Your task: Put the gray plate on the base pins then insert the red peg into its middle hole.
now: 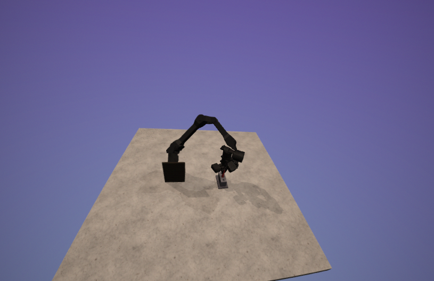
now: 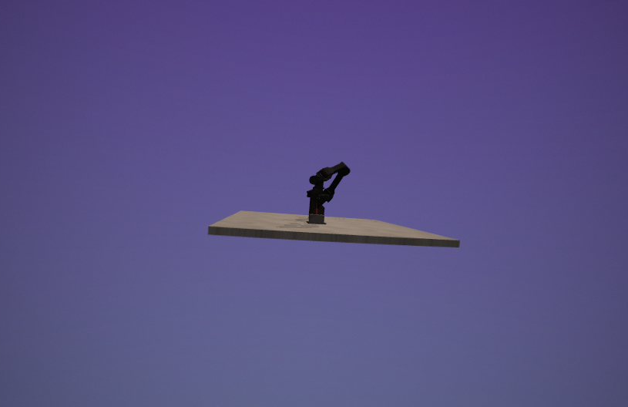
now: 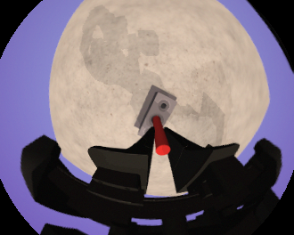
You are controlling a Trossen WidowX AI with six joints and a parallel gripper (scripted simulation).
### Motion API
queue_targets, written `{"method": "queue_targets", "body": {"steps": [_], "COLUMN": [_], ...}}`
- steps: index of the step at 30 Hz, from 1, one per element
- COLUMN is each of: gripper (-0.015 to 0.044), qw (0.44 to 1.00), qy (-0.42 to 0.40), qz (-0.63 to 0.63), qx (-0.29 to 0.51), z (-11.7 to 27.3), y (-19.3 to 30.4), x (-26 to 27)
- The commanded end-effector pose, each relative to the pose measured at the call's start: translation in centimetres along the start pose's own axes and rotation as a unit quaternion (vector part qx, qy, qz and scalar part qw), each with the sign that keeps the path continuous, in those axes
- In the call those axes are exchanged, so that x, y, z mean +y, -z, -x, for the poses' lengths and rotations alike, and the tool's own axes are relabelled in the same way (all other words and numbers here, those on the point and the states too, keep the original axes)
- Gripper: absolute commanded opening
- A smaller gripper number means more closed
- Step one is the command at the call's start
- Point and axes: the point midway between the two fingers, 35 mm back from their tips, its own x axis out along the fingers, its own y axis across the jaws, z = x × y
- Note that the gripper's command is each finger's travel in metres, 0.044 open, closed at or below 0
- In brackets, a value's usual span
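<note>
The gray plate lies flat on the base. One hole of the plate, with a pin end in it, shows in the wrist view; the far end is hidden behind my fingers. The red peg stands nearly upright, its lower end in or at the plate's middle hole, most of its length above the plate. How deep it sits cannot be told. My gripper is directly above the plate, shut on the peg, with a finger on either side.
The table carries the arm's dark mount to the left of the base in the top view. The arm arches over from there. Its shadow falls on the table beside the base.
</note>
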Motion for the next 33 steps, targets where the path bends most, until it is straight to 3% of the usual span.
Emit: {"method": "queue_targets", "body": {"steps": [1, 2, 33], "gripper": [0.0131, 0.015, 0.015], "qw": [1.0, 1.0, 1.0], "qy": [0.0, 0.0, -0.002], "qz": [0.0, 0.0, -0.003], "qx": [0.0, 0.0, 0.001], "z": [0.0, 0.0, 1.0], "y": [0.0, 0.0, 0.0], "x": [0.0, 0.0, -0.3]}}
